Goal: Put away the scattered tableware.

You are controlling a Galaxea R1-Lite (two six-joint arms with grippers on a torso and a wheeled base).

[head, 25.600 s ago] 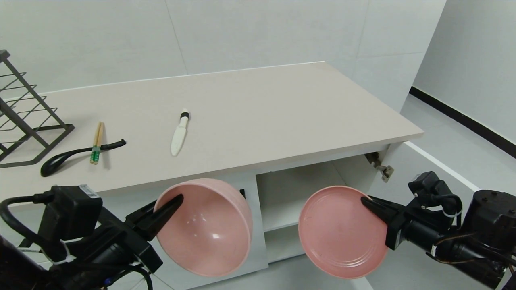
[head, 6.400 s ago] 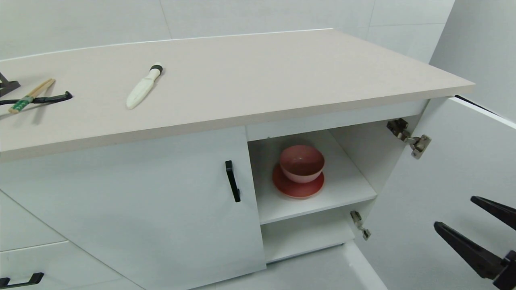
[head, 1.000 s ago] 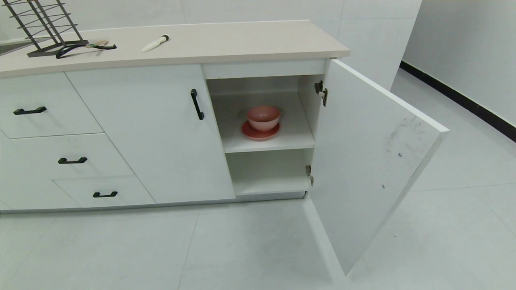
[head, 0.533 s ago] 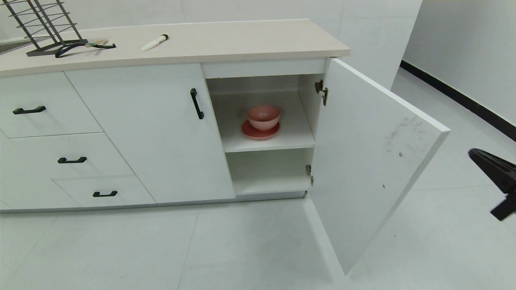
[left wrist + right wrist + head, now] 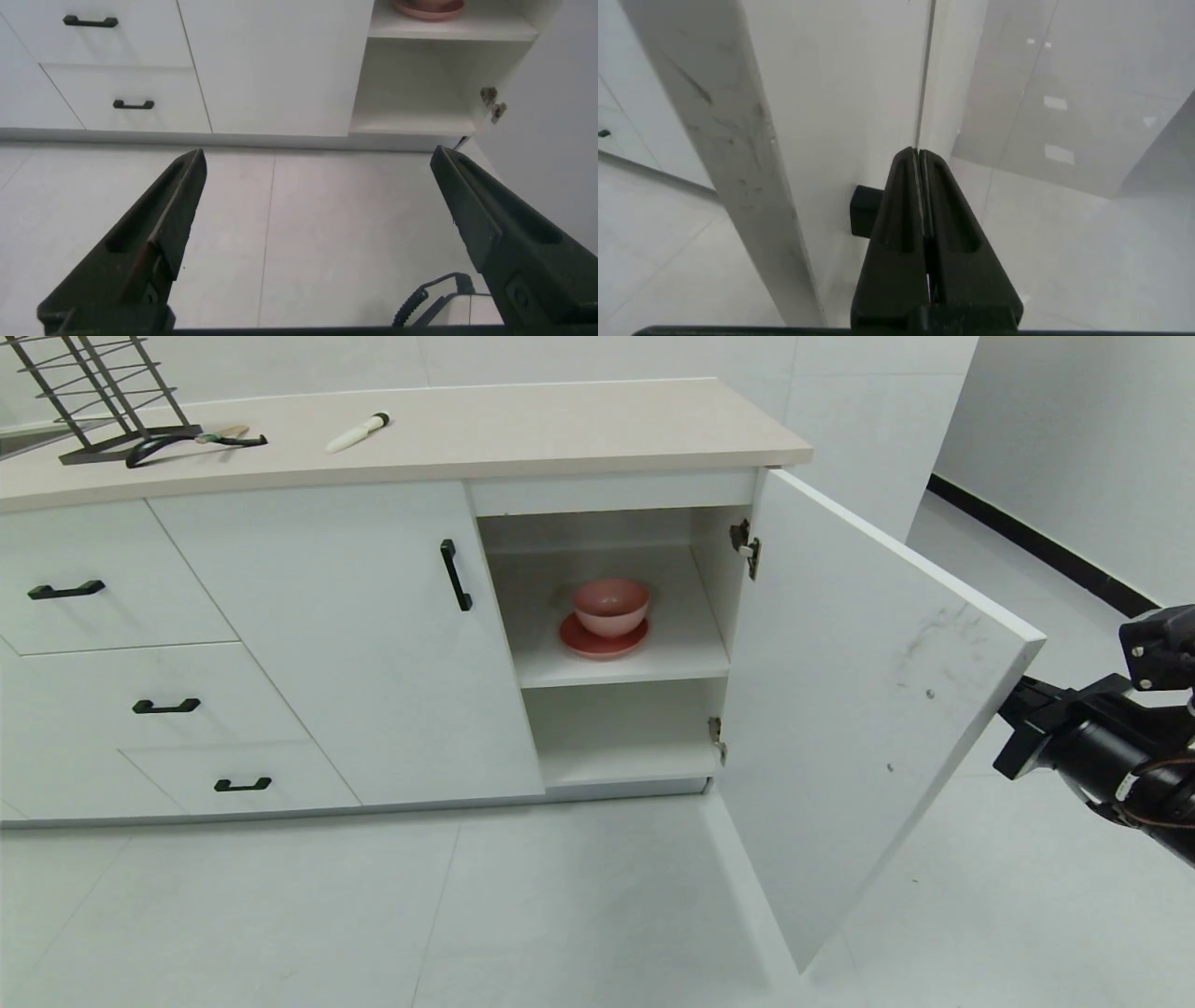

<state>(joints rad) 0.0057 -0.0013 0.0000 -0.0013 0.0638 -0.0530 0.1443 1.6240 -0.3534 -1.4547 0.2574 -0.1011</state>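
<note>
Currently, the step in hand appears to be closing the cabinet door [image 5: 840, 709]. The right gripper [image 5: 918, 154] sits just beside the door's outer face, near a black handle [image 5: 867, 210]. Its jaws are pressed together and grasp nothing; contact with the door cannot be confirmed. The left gripper [image 5: 316, 161] hangs over the floor, jaws spread wide and empty.

The next move likely calls for a push on the outer face that follows the arc about the hinges [image 5: 744, 546] until the door meets the frame.

Contents: the upper shelf [image 5: 686, 658] holds a pink bowl [image 5: 611, 605] seated on a plate [image 5: 597, 644]. On the counter [image 5: 560, 420], a knife [image 5: 358, 432], chopsticks [image 5: 219, 434] and a spoon [image 5: 187, 446] lie near the rack [image 5: 93, 392], not yet put away.
</note>
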